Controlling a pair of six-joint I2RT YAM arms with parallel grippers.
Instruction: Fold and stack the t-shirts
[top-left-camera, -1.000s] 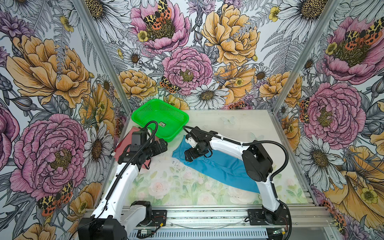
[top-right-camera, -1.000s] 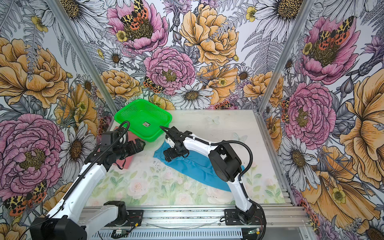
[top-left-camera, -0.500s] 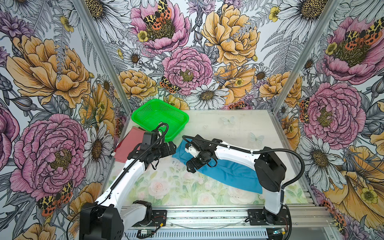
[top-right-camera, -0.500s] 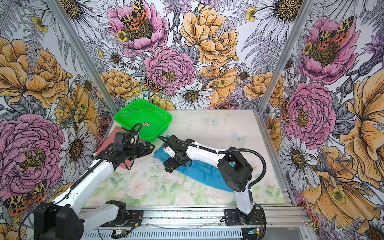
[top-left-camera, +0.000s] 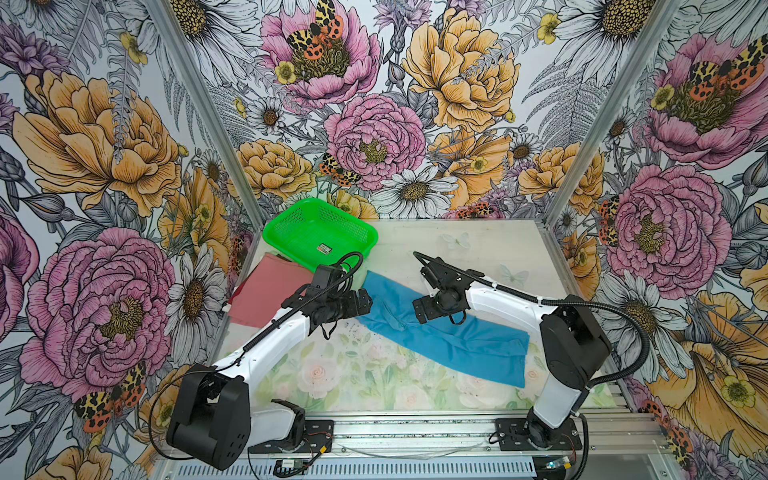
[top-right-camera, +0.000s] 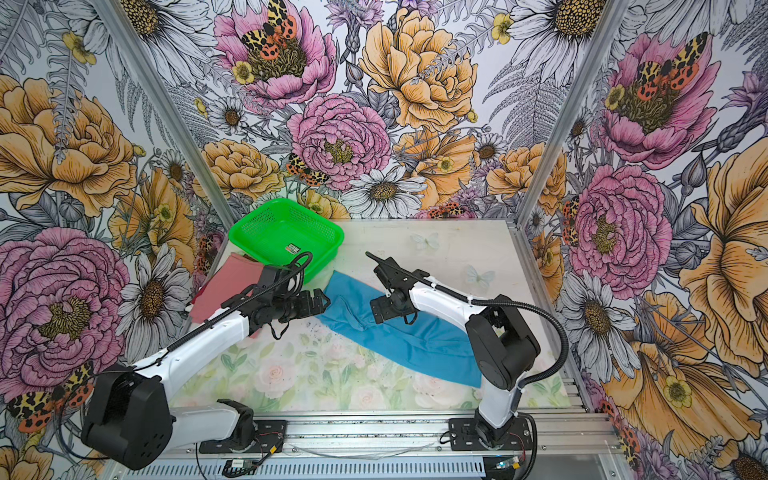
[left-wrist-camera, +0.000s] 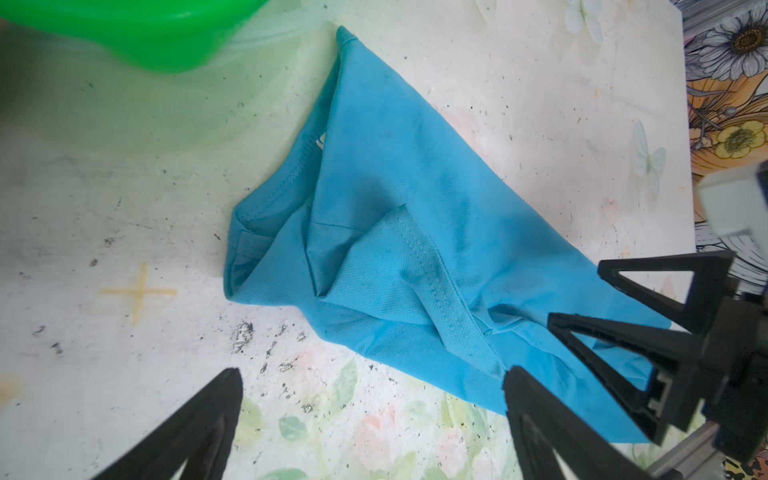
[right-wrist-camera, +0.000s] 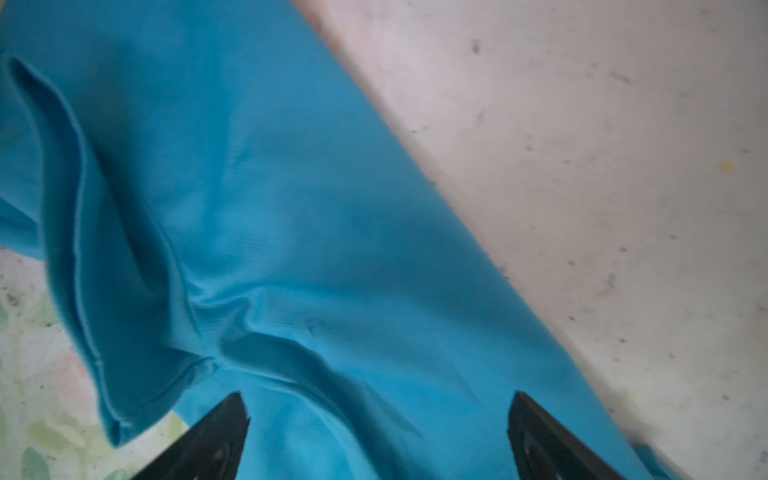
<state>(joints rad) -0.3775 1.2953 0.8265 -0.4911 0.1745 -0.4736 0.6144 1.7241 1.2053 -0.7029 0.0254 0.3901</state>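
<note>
Floral wallpaper (top-left-camera: 457, 83) closes in three sides of a pale table (top-left-camera: 490, 249) printed with faint roses and butterflies and flecked with dark specks.

A green basket (top-left-camera: 303, 232) of perforated plastic sits at the far left corner. Inside it, on the mesh floor, a small label (top-left-camera: 324, 248) is all that shows in both top views.

The red tee (top-left-camera: 266, 291) lies flat and folded at the left edge, its far corner against the basket. Whether that corner runs under the basket I cannot tell. The left arm hides part of its near side.

The blue tee (top-left-camera: 457, 345) lies as a long folded strip slanting across the middle, from just beside the basket's near corner down towards the right arm's base. At the collar end a sleeve is turned over on top, its stitched hem plain in the left wrist view (left-wrist-camera: 428, 270).

The left gripper (left-wrist-camera: 372, 374) stands wide open and holds nothing. It is over bare table at the collar end, with one finger at the cloth's edge.

The right gripper (right-wrist-camera: 378, 399) is also spread wide and holds nothing. It is above the middle of the blue tee (right-wrist-camera: 291, 208), a little way along from the sleeve. Whether its tips touch the cloth I cannot tell.
</note>
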